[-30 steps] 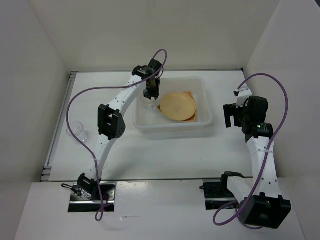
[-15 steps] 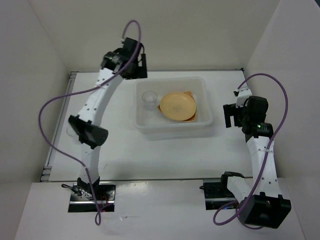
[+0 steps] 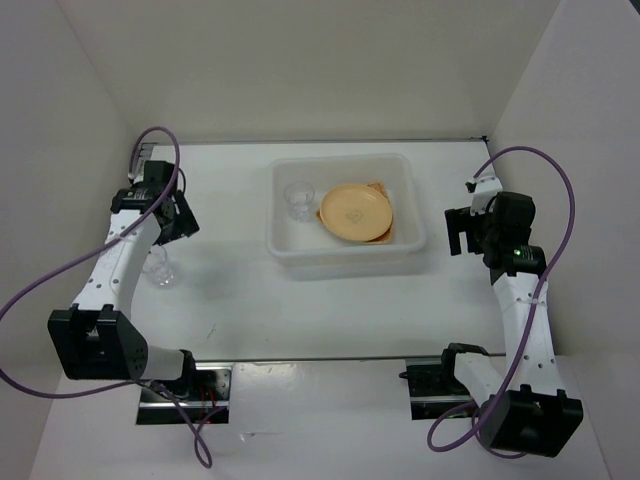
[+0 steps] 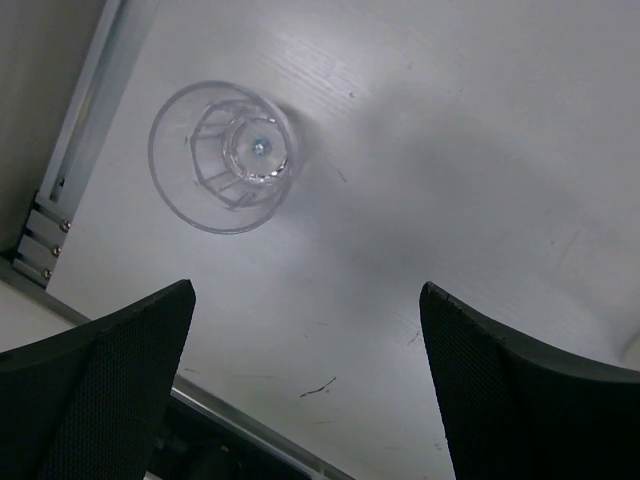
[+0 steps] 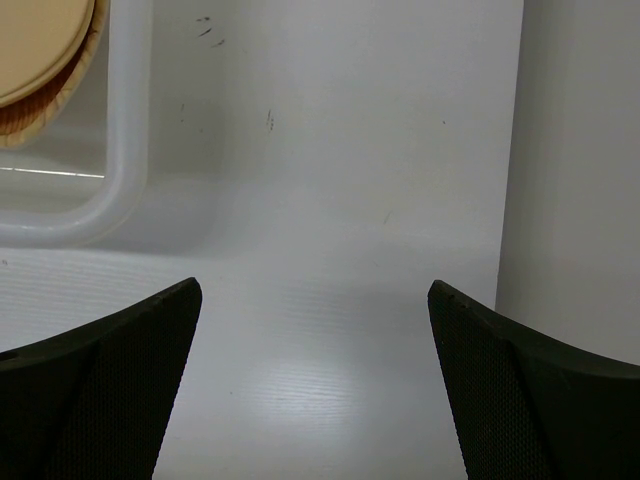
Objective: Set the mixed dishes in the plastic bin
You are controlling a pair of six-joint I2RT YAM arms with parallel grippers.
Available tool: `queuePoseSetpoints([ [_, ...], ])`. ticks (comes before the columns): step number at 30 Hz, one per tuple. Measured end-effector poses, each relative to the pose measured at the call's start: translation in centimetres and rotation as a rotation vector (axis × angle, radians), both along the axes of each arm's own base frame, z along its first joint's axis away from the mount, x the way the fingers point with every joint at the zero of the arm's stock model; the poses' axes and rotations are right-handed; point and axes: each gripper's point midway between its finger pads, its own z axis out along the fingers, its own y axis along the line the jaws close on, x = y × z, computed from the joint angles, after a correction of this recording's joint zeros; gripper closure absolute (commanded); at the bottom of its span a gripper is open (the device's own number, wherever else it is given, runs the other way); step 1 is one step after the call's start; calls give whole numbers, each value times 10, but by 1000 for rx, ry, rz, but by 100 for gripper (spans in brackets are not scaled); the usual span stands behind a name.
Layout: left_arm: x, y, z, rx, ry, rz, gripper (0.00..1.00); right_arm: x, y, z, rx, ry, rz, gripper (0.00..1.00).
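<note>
1. Left fingers, spread, have swung from the translucent white plastic bin to above the last small clear glass cup on the left tabletop.
2. Only that cup remains outside; right fingers spread too.

The left arm and the right arm are built of white tube links joined by blocky black joints. A thin purple cable runs along each. The fingers are dark with a fine mesh grain. The right arm carries a tiny green speck, perhaps a light.
</note>
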Motion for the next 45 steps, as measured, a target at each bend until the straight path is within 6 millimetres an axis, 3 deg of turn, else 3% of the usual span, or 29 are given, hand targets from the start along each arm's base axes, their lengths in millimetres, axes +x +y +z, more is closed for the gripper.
queuePoseSetpoints([
  [4, -10, 17, -30, -55, 43, 66, 1, 0, 0, 0, 0, 0, 1, 2],
  [9, 2, 35, -49, -111, 33, 122, 1, -2, 1, 1, 0, -6, 1, 2],
  [19, 31, 32, -106, -200, 107, 82, 3, -3, 1, 3, -2, -15, 1, 2],
  [22, 30, 28, -115, -218, 124, 63, 22, -3, 1, 4, -2, -19, 1, 2],
  [23, 32, 28, -117, -221, 125, 57, 42, -3, 1, 4, -3, -20, 0, 2],
  [26, 34, 26, -120, -228, 128, 34, 75, -4, -1, 4, -3, -20, -4, 2],
  [27, 35, 26, -120, -230, 128, 27, 96, -4, -1, 4, -3, -20, -4, 2],
  [30, 37, 25, -117, -235, 117, 20, 100, -4, -1, 4, -3, -20, -4, 2],
  [34, 48, 20, -92, -264, 47, 17, 100, -4, -1, 3, -2, -19, -4, 2],
  [38, 88, 2, -18, -373, -189, -7, 100, -4, 0, 3, -2, -17, -4, 2],
  [42, 114, -45, 46, -578, -432, -147, 100, -4, 0, 3, -2, -17, -4, 2],
  [45, 120, -106, 73, -681, -466, -340, 97, -4, -1, 3, -2, -17, -4, 2],
])
